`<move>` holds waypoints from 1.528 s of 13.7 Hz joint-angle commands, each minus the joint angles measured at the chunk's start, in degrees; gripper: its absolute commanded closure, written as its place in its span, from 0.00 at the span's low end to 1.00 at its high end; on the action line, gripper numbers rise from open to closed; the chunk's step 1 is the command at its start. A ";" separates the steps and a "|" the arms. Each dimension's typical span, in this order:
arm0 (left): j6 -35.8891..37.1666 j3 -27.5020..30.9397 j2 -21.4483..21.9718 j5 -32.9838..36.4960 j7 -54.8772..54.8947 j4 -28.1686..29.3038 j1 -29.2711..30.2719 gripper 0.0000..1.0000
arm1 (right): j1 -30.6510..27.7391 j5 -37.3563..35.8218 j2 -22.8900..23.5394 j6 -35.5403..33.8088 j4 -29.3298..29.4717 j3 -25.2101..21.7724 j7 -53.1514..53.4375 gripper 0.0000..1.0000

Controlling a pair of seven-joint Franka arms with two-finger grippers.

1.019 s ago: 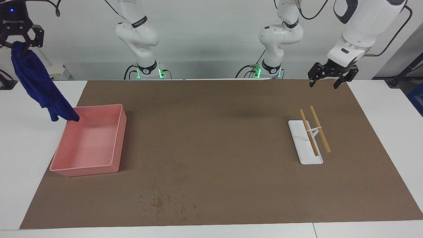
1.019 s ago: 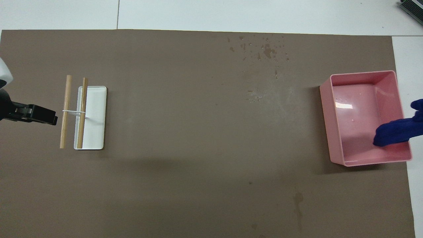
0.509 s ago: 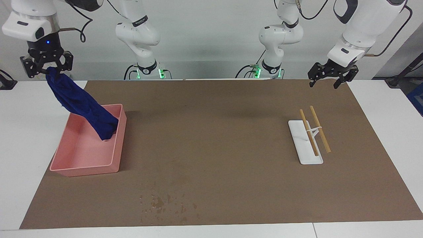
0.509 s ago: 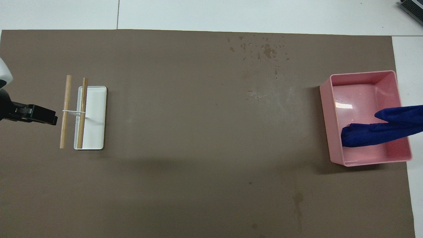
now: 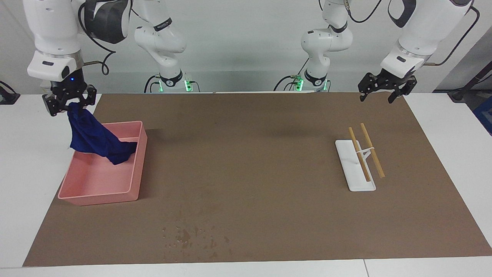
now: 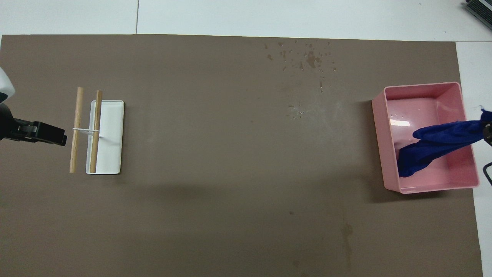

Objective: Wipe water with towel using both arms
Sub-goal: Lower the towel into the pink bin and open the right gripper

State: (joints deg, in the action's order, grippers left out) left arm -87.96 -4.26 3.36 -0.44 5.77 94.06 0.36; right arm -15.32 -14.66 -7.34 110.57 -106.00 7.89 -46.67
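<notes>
Towel (image 5: 96, 139) hangs clamped in your right hand (image 5: 69, 103), tail in the pink bin (image 5: 82, 197); lower it in first. Left hand (image 5: 386, 90) waits open.

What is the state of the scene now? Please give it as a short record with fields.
right gripper: shut on the blue towel, over the pink bin's edge
blue towel: hanging, its lower end inside the pink bin
left gripper: waiting in the air, holding nothing
water drops: on the brown mat, not wiped yet
white tray: carries a rack of two wooden sticks
</notes>
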 commanded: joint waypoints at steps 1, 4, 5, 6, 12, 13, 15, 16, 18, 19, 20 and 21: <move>-0.02 0.22 0.16 -0.35 0.47 0.07 0.00 0.00 | -0.24 1.56 -1.10 0.96 -0.79 0.20 0.44 0.00; -0.02 0.22 0.16 -0.35 0.47 0.07 0.08 0.00 | 0.28 6.72 -0.22 0.01 3.14 0.29 1.05 0.00; -0.02 0.22 0.16 -0.35 0.47 0.07 0.00 0.00 | 0.72 8.32 -0.30 -0.96 4.56 0.29 1.40 0.00; -0.02 0.22 0.16 -0.35 0.47 0.07 0.00 0.00 | 0.99 8.60 -0.30 -3.58 6.74 0.37 1.76 0.00; -0.02 0.22 0.16 -0.35 0.47 0.07 0.00 0.00 | 6.34 11.41 -0.13 -17.65 11.95 1.25 24.12 0.00; -0.02 0.22 0.16 -0.35 0.47 0.07 0.00 0.00 | 7.40 12.37 -0.13 -20.63 12.56 1.34 29.04 0.00; -0.02 0.22 0.16 -0.35 0.47 0.07 0.00 0.00 | 7.84 16.31 -0.30 -24.16 12.40 1.34 36.71 0.00; -0.02 0.22 0.16 -0.35 0.47 0.07 0.00 0.00 | 8.19 17.55 -0.91 -26.26 11.52 1.52 39.44 0.00; -0.02 0.22 0.16 -0.35 0.47 0.07 0.08 0.00 | 10.83 17.65 -0.57 -27.42 11.16 2.40 46.12 0.00; -0.02 0.22 0.16 -0.35 0.47 0.07 0.00 0.00 | 11.01 17.65 -0.31 -28.03 11.25 2.48 46.40 0.00; -0.02 0.22 0.16 -0.35 0.47 0.07 0.00 0.00 | 11.62 17.65 -0.30 -29.35 11.34 2.49 46.76 0.00; -0.02 0.22 0.16 -0.35 0.47 0.07 0.00 0.00 | 12.58 17.48 -0.22 -30.32 11.60 2.40 47.11 0.00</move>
State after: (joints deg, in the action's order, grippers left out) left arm -87.96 -4.26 3.35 -0.44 5.77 94.06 0.36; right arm -3.35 1.82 -7.60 82.05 -94.51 10.33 -0.92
